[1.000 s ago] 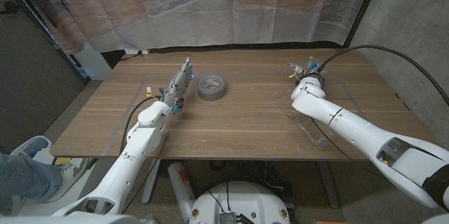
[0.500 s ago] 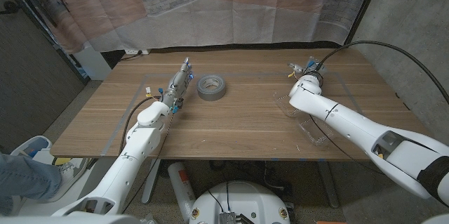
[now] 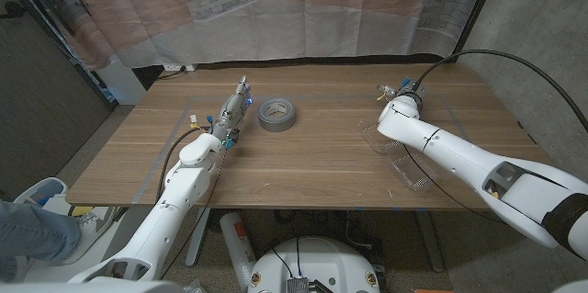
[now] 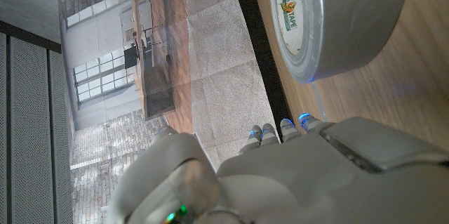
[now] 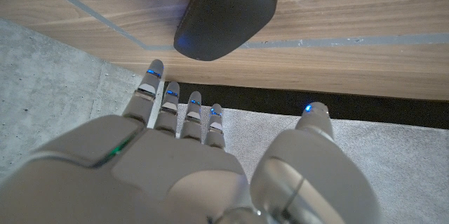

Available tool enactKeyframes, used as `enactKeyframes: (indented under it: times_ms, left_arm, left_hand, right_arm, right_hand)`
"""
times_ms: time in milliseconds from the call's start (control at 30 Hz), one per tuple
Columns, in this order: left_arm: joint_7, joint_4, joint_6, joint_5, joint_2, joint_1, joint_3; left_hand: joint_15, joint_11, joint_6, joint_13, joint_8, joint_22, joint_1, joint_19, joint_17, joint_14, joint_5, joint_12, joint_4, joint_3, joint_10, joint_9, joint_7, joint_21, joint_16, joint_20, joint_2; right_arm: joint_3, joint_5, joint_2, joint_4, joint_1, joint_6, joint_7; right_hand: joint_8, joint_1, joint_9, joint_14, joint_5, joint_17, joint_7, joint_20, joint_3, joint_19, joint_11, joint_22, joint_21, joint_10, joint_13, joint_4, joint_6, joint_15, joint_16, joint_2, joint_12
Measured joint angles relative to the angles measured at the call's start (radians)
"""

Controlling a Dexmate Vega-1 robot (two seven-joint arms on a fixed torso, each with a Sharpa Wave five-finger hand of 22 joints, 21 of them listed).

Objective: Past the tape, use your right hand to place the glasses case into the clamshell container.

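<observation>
While the left hand [image 3: 231, 113] waits beside the tape [image 3: 277, 114], the right hand [image 5: 189, 154], fingers spread and holding nothing, hovers at the counter's [image 3: 303, 160] far right just short of the glasses case [image 5: 224, 13], close ahead of its fingertips.

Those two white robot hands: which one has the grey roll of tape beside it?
The left hand: the grey roll of duct tape lies right beside it. The right hand is instead open near a dark rounded glasses case.
</observation>
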Motion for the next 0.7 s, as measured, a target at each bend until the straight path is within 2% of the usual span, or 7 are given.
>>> enactKeyframes:
  times_ms: [700]
  left_arm:
    - [0.004, -0.004, 0.011, 0.0, 0.005, 0.008, -0.007]
  left_hand:
    - [0.005, 0.0, 0.0, 0.0, 0.0, 0.0, 0.004, 0.0, 0.0, 0.005, 0.0, 0.0, -0.001, -0.007, 0.0, 0.0, 0.0, 0.0, 0.0, 0.0, 0.004]
  right_arm:
    - [-0.032, 0.015, 0.033, 0.107, 0.055, 0.019, 0.021]
  right_hand:
    - [0.0, 0.019, 0.0, -0.002, 0.008, 0.0, -0.005, -0.002, 0.003, 0.013, -0.002, 0.0, 0.0, 0.005, 0.0, -0.009, 0.005, -0.005, 0.0, 0.01, 0.0]
